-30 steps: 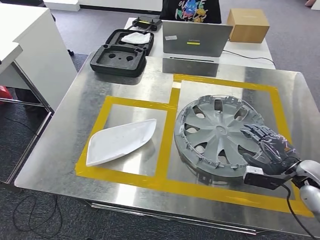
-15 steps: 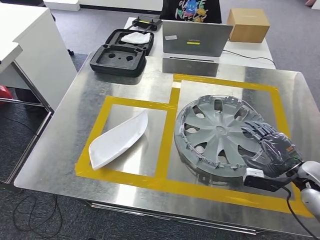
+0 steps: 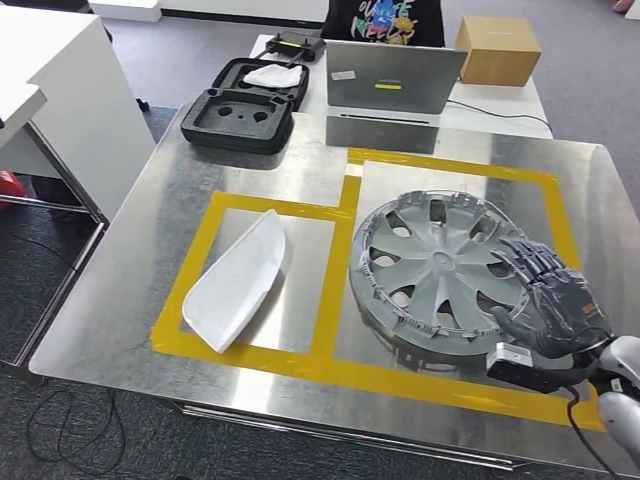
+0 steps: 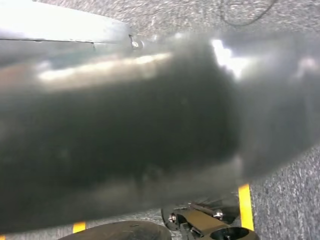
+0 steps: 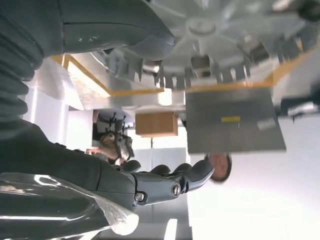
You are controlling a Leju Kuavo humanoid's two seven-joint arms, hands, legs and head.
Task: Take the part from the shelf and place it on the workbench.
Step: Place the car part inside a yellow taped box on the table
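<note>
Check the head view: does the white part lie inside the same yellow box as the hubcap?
No, the white part lies in the left taped box, the hubcap in the right one.

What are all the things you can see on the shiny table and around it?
hubcap: one, grey, lying flat in the right yellow square
white part: one, white, pointed and curved, in the left yellow square
yellow tape: yellow lines making two squares on the metal workbench
foam case: one, black, open, at the far left edge of the workbench
laptop: one, grey, on the white table behind
cardboard box: one, brown, to the right of the laptop
person: one, dark printed top, behind the laptop
right hand: dark, fingers spread, at the hubcap's near right rim, holding nothing
</note>
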